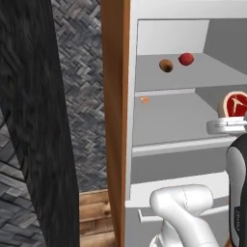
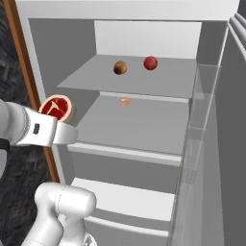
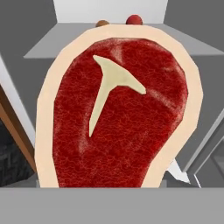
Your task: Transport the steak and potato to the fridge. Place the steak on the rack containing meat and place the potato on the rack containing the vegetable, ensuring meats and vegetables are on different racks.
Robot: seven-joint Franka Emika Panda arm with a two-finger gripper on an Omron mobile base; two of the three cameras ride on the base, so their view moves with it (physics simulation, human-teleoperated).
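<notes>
My gripper [image 2: 60, 123] is shut on the steak [image 2: 56, 108], a raw-red slab with a pale fat rim that stands upright at the hand's end. It takes up most of the hand view [image 3: 118, 113]. The steak [image 1: 235, 104] hangs at the open fridge's [image 1: 115, 120] front, near the level of the middle shelf [image 2: 139, 125]. The tiny orange meat [image 2: 125, 101] lies at the back of that shelf. On the topmost shelf [image 2: 91, 77] the brown potato [image 2: 120, 67] sits beside the red round vegetable [image 2: 150, 63]. My fingertips are hidden behind the steak.
The fridge's wood-coloured side panel [image 2: 21, 57] stands close to the left of my arm. The open door with clear bins [image 2: 204, 120] runs along the right. Lower white shelves [image 2: 125, 192] lie beneath. A dark panel [image 1: 34, 120] stands at the far left.
</notes>
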